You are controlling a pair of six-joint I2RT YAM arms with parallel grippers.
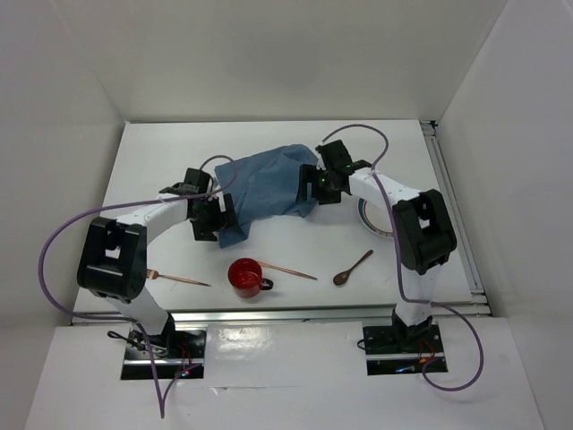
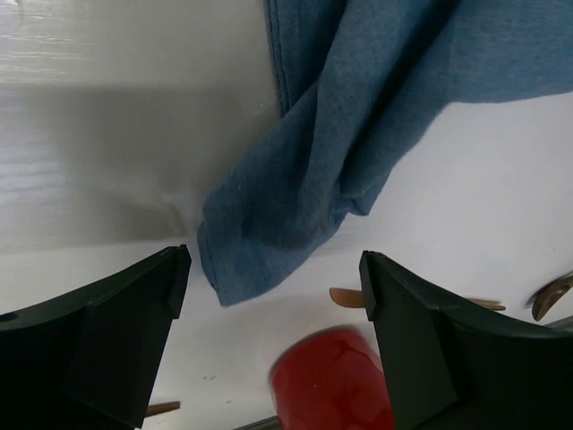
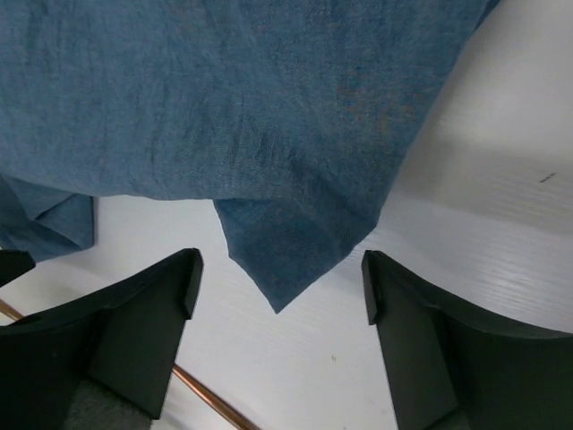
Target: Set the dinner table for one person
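1. Three white walls (image 1: 269, 54) enclose the white surface (image 1: 170, 161); a metal rail (image 1: 295, 312) runs along its near edge.
2. Blue cloth (image 1: 264, 184) lies rumpled mid-surface; red cup (image 1: 244, 276) and spoon (image 1: 352, 268) sit nearer the rail.
3. Left end effector (image 1: 224, 215) and right end effector (image 1: 309, 188): both released, fingers spread at the cloth's corners.

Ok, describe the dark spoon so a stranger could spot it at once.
On the white dinner table, look along the near edge, right of the red cup. The spoon lies slanted there, dark brown, unlike the slim copper pieces further left.
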